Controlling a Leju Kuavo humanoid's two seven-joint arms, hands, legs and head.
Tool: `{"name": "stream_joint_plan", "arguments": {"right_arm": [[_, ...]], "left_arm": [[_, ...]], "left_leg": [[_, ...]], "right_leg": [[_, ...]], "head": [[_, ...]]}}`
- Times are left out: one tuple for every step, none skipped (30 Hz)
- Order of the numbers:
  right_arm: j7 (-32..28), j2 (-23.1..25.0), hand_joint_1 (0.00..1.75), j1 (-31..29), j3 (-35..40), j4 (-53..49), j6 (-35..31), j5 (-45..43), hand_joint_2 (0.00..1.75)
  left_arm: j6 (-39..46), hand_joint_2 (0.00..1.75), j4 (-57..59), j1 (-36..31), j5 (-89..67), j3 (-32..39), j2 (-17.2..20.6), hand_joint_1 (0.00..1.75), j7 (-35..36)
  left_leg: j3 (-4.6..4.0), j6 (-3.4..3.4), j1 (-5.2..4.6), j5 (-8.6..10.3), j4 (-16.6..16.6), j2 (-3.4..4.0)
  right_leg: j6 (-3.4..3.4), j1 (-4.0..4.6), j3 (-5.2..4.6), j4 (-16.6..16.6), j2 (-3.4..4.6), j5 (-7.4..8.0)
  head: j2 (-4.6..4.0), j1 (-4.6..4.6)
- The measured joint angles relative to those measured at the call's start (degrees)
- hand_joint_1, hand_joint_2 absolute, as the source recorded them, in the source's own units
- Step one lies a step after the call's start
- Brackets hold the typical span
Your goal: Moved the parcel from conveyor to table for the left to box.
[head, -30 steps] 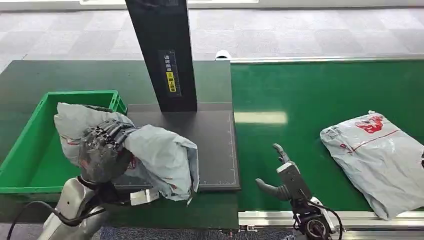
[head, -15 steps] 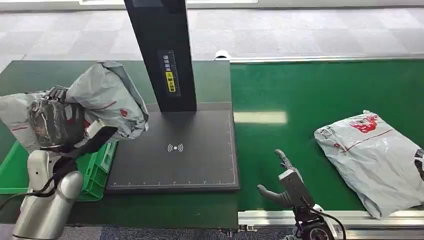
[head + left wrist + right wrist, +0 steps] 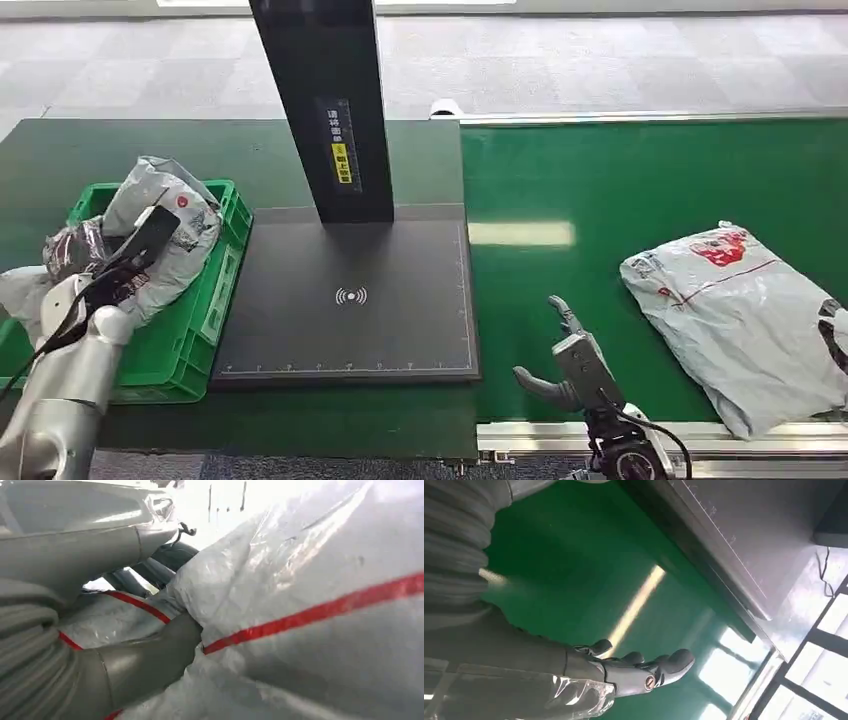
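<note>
**Parcel held over green crate, left of frame**

L hand (image 3: 75, 250) grips grey parcel (image 3: 160, 225) at mid-left of frame, fingers (image 3: 150, 660) clenched into the plastic; parcel sits over green crate (image 3: 215, 300) on the counter (image 3: 40, 150). R hand (image 3: 560, 360) hovers low centre-right over green conveyor (image 3: 620, 190), fingers spread, released. 2nd grey parcel (image 3: 745, 320) lies on belt, far right. Black scan pad (image 3: 350, 300) between crate & belt.

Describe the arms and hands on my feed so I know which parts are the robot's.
The left arm is smooth silver with rounded segments and a thin black cable looping along it. The left hand is dark, with a grey ribbed cover and a thick grey thumb in the wrist view. The right hand is grey with darker fingers, a boxy back and black cabling at the wrist.
</note>
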Motion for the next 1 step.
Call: {"name": "stream_joint_plan", "arguments": {"right_arm": [[0.00, 0.00, 0.00, -0.07, 0.02, 0.00, 0.04, 0.00, 1.75]], "left_arm": [[-0.02, 1.75, 0.91, -0.33, 0.00, 0.22, 0.11, 0.00, 0.13]], "left_leg": [[-0.01, 0.00, 0.00, 0.00, 0.00, 0.01]], "right_leg": [[0.00, 0.00, -0.02, 0.00, 0.00, 0.00]], "head": [[0.00, 0.02]]}}
